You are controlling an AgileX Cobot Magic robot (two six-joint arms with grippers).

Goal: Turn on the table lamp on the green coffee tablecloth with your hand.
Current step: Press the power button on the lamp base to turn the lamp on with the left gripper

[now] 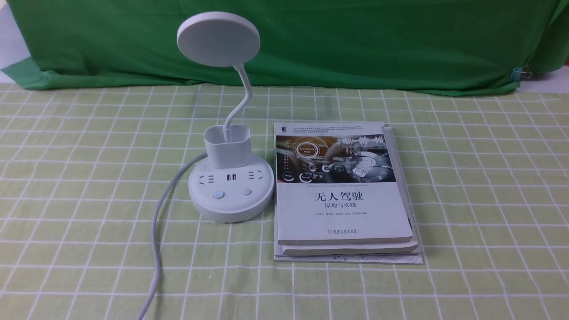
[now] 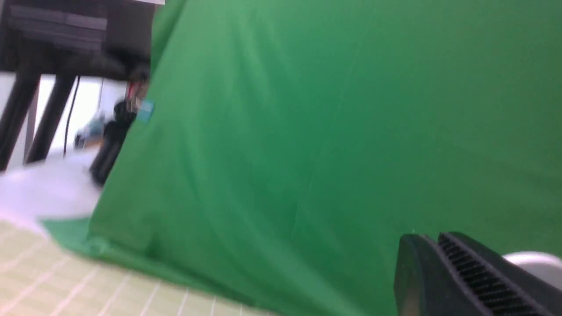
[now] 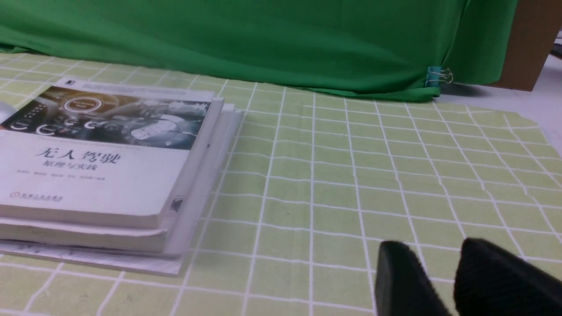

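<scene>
The white table lamp (image 1: 231,191) stands left of centre on the checked yellow-green tablecloth (image 1: 466,178). Its round disc head (image 1: 218,39) is up on the bent neck and looks unlit. Two buttons (image 1: 218,194) sit on the front of the round base. Neither arm shows in the front view. In the blurred left wrist view, my left gripper (image 2: 428,237) has its jaws together, empty, in front of the green backdrop, with a white rounded edge (image 2: 533,263) just behind it. My right gripper (image 3: 434,248) is low over the tablecloth (image 3: 351,175), jaws slightly apart and empty.
A stack of books (image 1: 342,191) lies right beside the lamp base, also in the right wrist view (image 3: 101,166). The lamp's white cable (image 1: 158,240) runs from the base toward the front edge. A dark green backdrop (image 1: 355,40) hangs behind. A binder clip (image 3: 437,77) holds its corner.
</scene>
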